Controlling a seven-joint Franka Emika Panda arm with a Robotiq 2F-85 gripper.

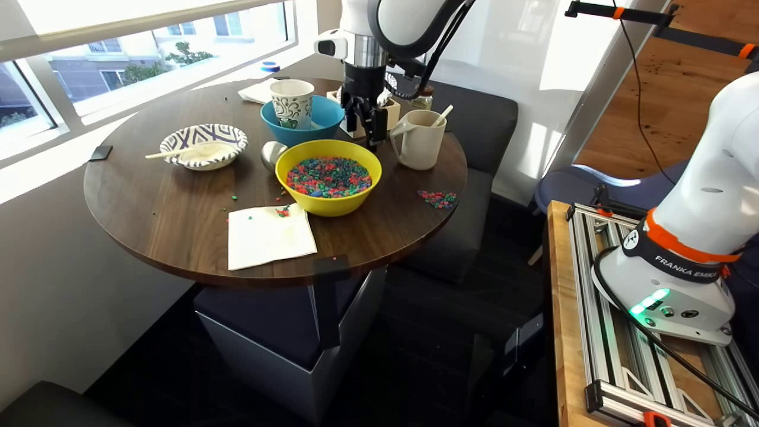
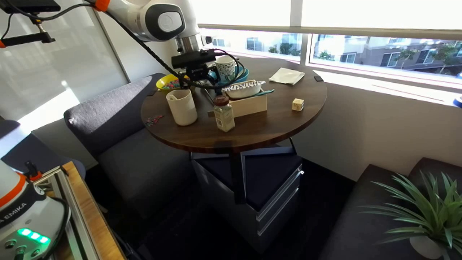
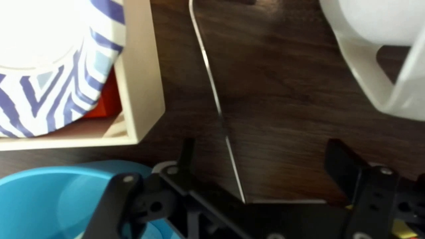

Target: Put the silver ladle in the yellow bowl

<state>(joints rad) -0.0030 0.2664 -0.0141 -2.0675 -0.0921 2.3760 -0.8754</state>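
The silver ladle shows its round scoop (image 1: 272, 155) left of the yellow bowl in an exterior view. Its thin handle (image 3: 212, 83) runs across the wrist view on the dark table. The yellow bowl (image 1: 329, 207) holds many small coloured bits and stands on the table; it also shows in an exterior view (image 2: 161, 83), and a sliver appears in the wrist view (image 3: 401, 229). My gripper (image 3: 262, 151) is open and points down behind the yellow bowl (image 1: 363, 131). The handle passes between its fingers, touching neither visibly. The scoop is hidden in the wrist view.
A blue bowl (image 1: 276, 131) with a paper cup (image 1: 292, 104) stands beside the gripper. A wooden box (image 3: 146, 83) holding a striped bowl (image 3: 76, 96) and a beige mug (image 1: 422, 145) flank the handle. A jar (image 2: 224, 117) stands near the table edge.
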